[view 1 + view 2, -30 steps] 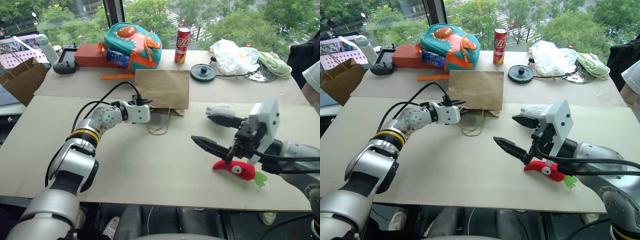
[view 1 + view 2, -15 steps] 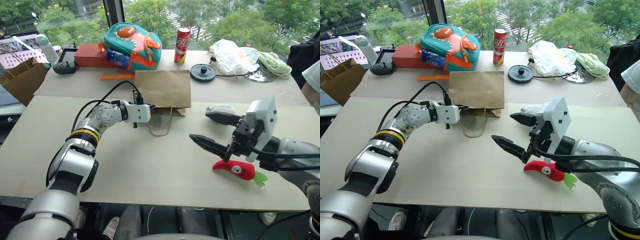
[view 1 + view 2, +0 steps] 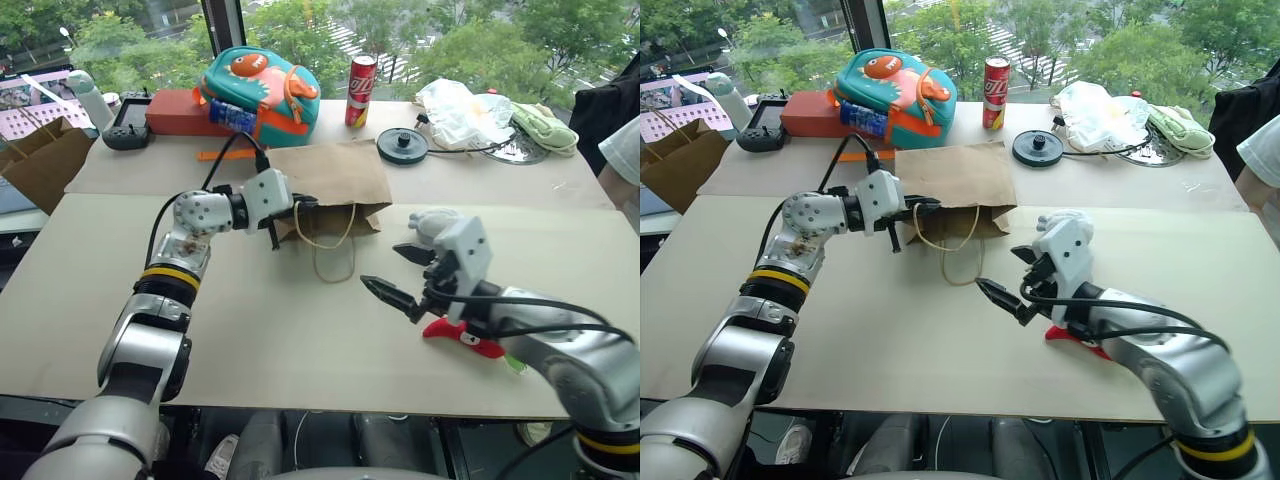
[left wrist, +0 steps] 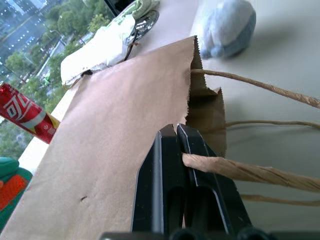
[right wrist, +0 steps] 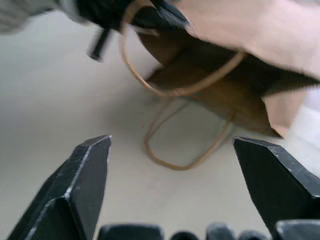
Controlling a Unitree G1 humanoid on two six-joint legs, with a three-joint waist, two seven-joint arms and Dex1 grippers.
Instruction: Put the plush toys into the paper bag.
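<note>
Roughly, step: opening the paper bag (image 3: 335,180) by its handle.
Left gripper (image 3: 290,208): fingers clamped together on one cord handle (image 4: 235,170), mouth edge lifted.
Right gripper (image 3: 398,272): fingers apart, empty, above the red chili toy (image 3: 462,338).
Grey-blue toy (image 3: 432,222): on table (image 3: 250,330), near bag mouth.
Advice: raise the handle gently to avoid tearing.
Bag contents: interior dark; couldn't tell.

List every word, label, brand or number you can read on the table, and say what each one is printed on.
Red soda can: white lettering runs down its side, too blurred to read as a word.
Teal and orange backpack: a cartoon picture, no legible text.
Paper bag: plain, nothing printed.
Nothing else carries readable text.
</note>
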